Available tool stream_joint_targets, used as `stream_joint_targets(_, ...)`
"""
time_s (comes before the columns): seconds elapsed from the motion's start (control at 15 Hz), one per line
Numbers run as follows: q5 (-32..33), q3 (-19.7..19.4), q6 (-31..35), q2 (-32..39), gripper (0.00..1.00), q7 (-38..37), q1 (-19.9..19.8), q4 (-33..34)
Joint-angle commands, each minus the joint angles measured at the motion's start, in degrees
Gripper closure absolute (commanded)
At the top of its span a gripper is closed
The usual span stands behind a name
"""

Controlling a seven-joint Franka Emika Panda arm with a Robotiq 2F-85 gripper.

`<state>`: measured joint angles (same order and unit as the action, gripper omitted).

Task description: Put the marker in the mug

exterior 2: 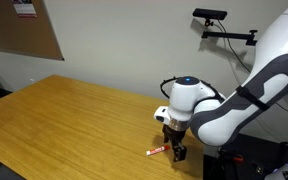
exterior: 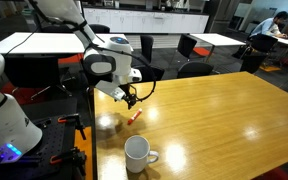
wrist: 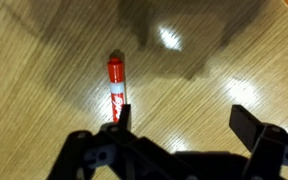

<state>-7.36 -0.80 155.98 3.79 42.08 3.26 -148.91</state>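
The red marker [exterior: 135, 116] lies flat on the wooden table; it also shows in an exterior view [exterior 2: 157, 151] and in the wrist view [wrist: 115, 87]. The white mug [exterior: 137, 153] stands upright near the table's front edge, handle to the right. It is out of the other views. My gripper [exterior: 131, 100] hangs just above the table next to the marker, also seen in an exterior view [exterior 2: 176, 150]. In the wrist view the gripper [wrist: 184, 118] is open and empty, with the marker by the left finger, outside the jaws.
The wooden table [exterior: 214, 110] [exterior 2: 189, 170] stretches far to the right. Its edge lies close to the gripper. Black chairs [exterior: 189, 45] and white tables stand behind. A person [exterior: 269, 28] sits at the far back.
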Motion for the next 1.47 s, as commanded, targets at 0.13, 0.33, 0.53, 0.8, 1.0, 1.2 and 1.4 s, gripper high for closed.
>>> stream_joint_targets(0.13, -9.2, 4.3, 5.4, 5.1, 0.0, 10.7, -4.7, 3.2)
stream_joint_targets(0.33, -13.7, 6.7, 4.2, 7.7, 0.0, 17.4, -8.1, 6.0)
stream_joint_targets(0.53, -13.8, 8.0, 3.6, 9.9, 0.0, 21.7, -10.7, 8.4)
stream_joint_targets(0.8, -10.7, 8.0, 3.3, 12.3, 0.0, 23.0, -12.2, 10.5)
stream_joint_targets(1.0, -9.2, 8.3, 3.4, 13.7, 0.0, 22.9, -12.9, 11.4)
stream_joint_targets(1.2, -7.6, 8.6, 3.7, 14.8, 0.0, 22.7, -13.3, 11.9)
stream_joint_targets(1.4, -6.7, 9.0, 3.9, 15.6, 0.0, 22.6, -13.8, 12.2)
